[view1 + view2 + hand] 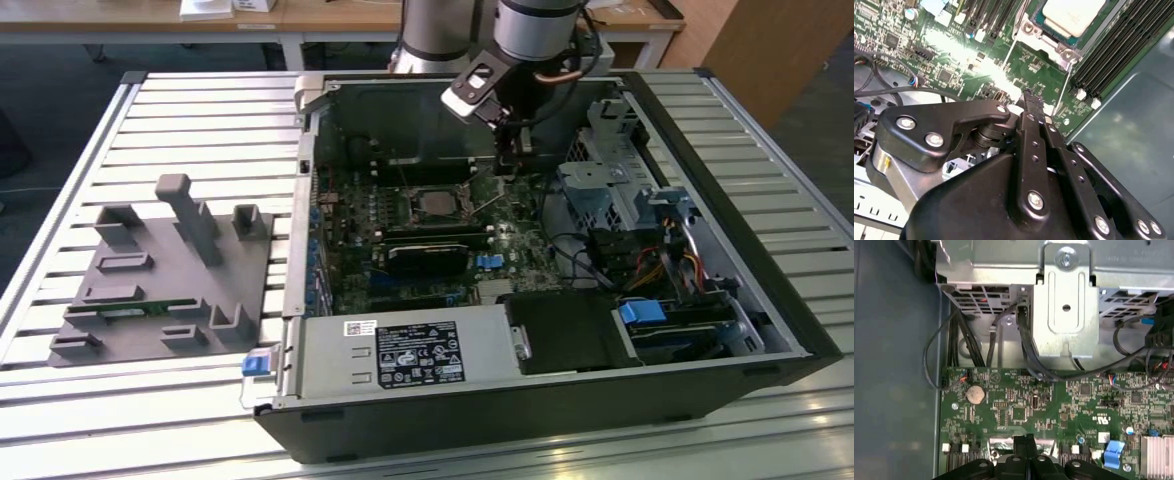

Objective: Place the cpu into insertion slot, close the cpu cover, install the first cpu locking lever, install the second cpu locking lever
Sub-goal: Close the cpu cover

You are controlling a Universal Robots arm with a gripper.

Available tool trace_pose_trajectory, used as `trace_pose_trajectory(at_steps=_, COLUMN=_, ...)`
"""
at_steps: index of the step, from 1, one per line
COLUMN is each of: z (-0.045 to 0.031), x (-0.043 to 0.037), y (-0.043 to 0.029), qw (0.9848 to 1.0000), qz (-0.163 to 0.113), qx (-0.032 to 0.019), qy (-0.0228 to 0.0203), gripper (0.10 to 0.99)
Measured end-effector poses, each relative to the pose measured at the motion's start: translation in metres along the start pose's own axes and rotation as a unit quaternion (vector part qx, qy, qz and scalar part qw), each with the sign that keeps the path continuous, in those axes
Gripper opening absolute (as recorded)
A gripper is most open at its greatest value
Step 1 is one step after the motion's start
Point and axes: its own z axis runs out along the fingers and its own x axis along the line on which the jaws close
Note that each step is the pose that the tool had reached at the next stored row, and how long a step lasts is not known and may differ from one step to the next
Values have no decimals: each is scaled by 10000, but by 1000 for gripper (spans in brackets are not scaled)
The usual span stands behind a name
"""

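Note:
The cpu [1072, 14] lies flat in its socket on the green motherboard [959, 60], silvery-beige top up. The silver cpu cover [1030, 29] frames its edge. Two thin wire levers [1010, 54] [1065, 86] stand away from the socket's sides. In the exterior view the cpu [434, 203] sits mid-board and my gripper [513, 166] hangs just to its right, a little above the board. The black fingers [1030, 107] are pressed together with nothing seen between them, tips close to one lever. In the first wrist view the gripper [1026, 441] is shut over the board.
The open computer case [747, 300] walls in the board. A metal drive cage [1066, 300] with cables [1024, 340] stands to the right of the gripper in the exterior view. Memory slots [1119, 55] flank the socket. A grey fixture block [174, 270] sits on the slatted table at the exterior view's left.

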Motion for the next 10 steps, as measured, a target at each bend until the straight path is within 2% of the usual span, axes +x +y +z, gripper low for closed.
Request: trace_pose_trajectory(at_steps=10, z=28, x=38, y=147, qw=10000, qz=-3, qx=1, qy=0, gripper=106)
